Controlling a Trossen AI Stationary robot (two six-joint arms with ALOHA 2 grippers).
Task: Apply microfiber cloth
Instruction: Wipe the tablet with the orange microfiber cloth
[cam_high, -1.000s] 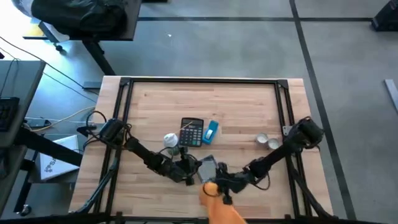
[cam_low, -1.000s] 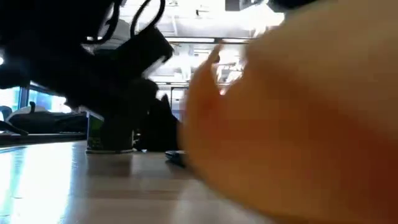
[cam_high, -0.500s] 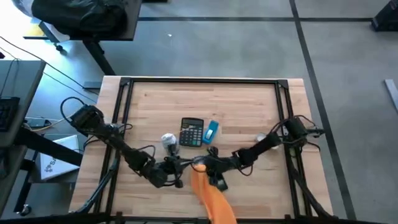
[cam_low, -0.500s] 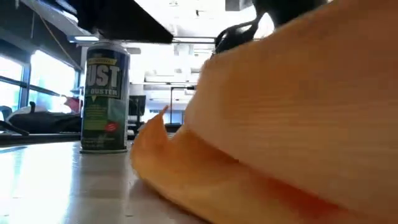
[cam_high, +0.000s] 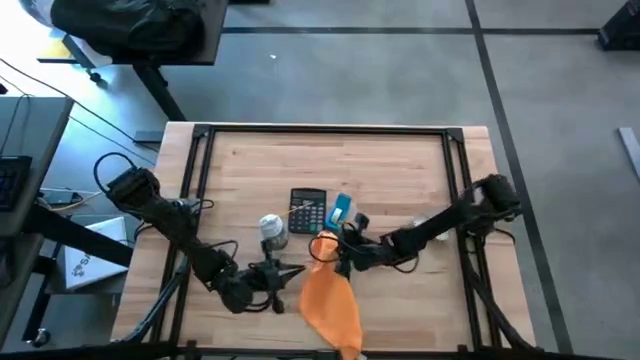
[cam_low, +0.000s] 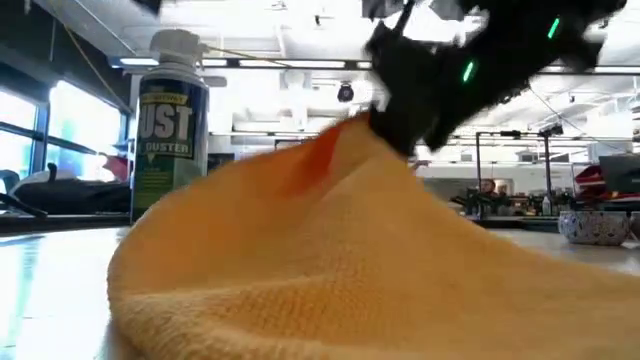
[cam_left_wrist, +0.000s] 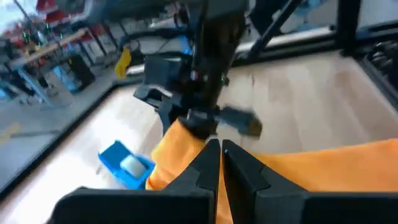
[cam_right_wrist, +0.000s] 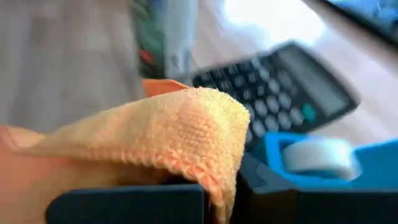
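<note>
High view shows the microfiber cloth (cam_high: 330, 305) lying at the lower centre of the frame, near the table's (cam_high: 400, 165) front edge, with one corner lifted toward the right gripper (cam_high: 335, 250). That gripper sits just below the black calculator (cam_high: 308, 212) and pinches the cloth's upper corner; the right wrist view confirms a fold of orange fabric (cam_right_wrist: 180, 134) clamped between its fingers, with the calculator (cam_right_wrist: 280, 93) and the blue object (cam_right_wrist: 323, 158) right ahead. Holding only a corner likely lets the rest trail flat on the wood, so the cloth can be pulled along by it.

The left gripper (cam_high: 275, 275) rests at the lower left of centre, beside the cloth's left edge and below the spray can (cam_high: 273, 230). In the left wrist view its fingers (cam_left_wrist: 205, 171) are pressed together with nothing between them, pointing over the cloth (cam_left_wrist: 298, 174) toward the other arm, probably parked clear of the pull. In the low view the cloth (cam_low: 330, 270) rises like a tent to the pinched corner, the can (cam_low: 170, 135) standing behind it at the left.

Compared with half a second ago, the right gripper has moved up the frame toward the calculator, drawing the cloth with it, while the left gripper has drawn back from it, to the left and down the frame.
</note>
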